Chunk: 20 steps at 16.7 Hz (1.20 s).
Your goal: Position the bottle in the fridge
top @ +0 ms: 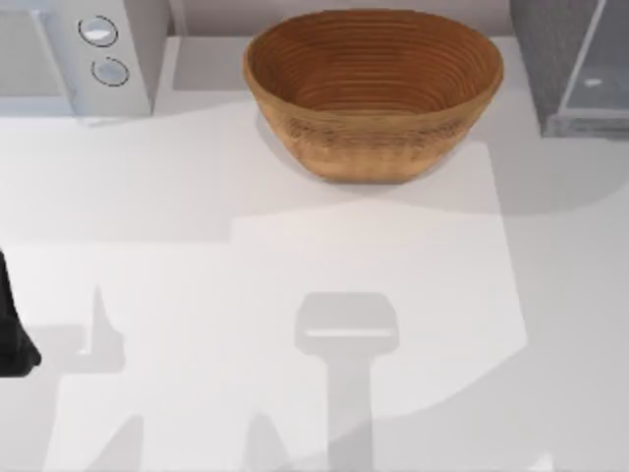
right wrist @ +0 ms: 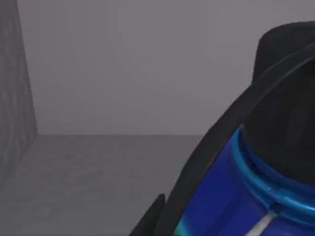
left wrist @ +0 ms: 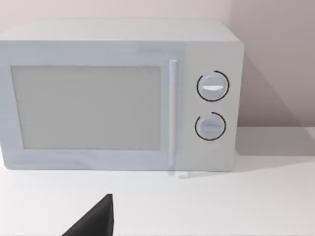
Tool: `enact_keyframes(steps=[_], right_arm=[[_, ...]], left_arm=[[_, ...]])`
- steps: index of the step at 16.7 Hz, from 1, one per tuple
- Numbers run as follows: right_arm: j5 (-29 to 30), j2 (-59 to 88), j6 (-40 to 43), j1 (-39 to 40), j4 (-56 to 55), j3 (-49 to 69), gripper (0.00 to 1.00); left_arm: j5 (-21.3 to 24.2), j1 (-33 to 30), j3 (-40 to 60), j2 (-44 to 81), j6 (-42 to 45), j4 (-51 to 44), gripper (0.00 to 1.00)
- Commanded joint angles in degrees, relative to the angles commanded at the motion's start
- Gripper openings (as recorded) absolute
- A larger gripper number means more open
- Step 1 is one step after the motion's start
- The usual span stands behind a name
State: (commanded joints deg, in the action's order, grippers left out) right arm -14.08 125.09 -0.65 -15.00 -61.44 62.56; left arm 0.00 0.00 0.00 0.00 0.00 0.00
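Note:
In the right wrist view the bottle (right wrist: pixel 231 196) sits very close, showing its blue shoulder, a turquoise edge and its round black cap (right wrist: pixel 290 113). My right gripper (right wrist: pixel 197 216) is shut on the bottle, with a dark carry loop curving across it. Behind the bottle are the grey back wall and floor of the fridge (right wrist: pixel 123 73). Seen from above, the fridge (top: pixel 545 59) stands at the table's back right, its pale door panel (top: pixel 601 69) swung outward. My left gripper (top: pixel 12 339) is parked at the table's left edge, and its dark tip (left wrist: pixel 93 223) faces the microwave.
A large woven bowl (top: pixel 373 88) stands at the back centre. A light-grey microwave (top: pixel 88 49) with two round dials occupies the back left corner, and in the left wrist view the microwave (left wrist: pixel 118 98) has its door closed. White tabletop (top: pixel 314 295) spreads across the front.

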Motion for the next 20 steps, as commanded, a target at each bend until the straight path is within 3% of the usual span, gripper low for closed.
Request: enact_keyframes(steps=[7,13,20], right_arm=[[2.35,9.88,0.03,1.61,9.35,20.13,0.01],[2.53,11.02,-0.16,2.09,10.8,22.56,0.01],[2.53,11.02,-0.16,2.09,10.8,22.56,0.53]], left_arm=[[0.0,0.0,0.0,0.0,0.0,0.0,1.0],[0.0,0.0,0.0,0.0,0.0,0.0,1.0],[0.0,0.0,0.0,0.0,0.0,0.0,1.0]])
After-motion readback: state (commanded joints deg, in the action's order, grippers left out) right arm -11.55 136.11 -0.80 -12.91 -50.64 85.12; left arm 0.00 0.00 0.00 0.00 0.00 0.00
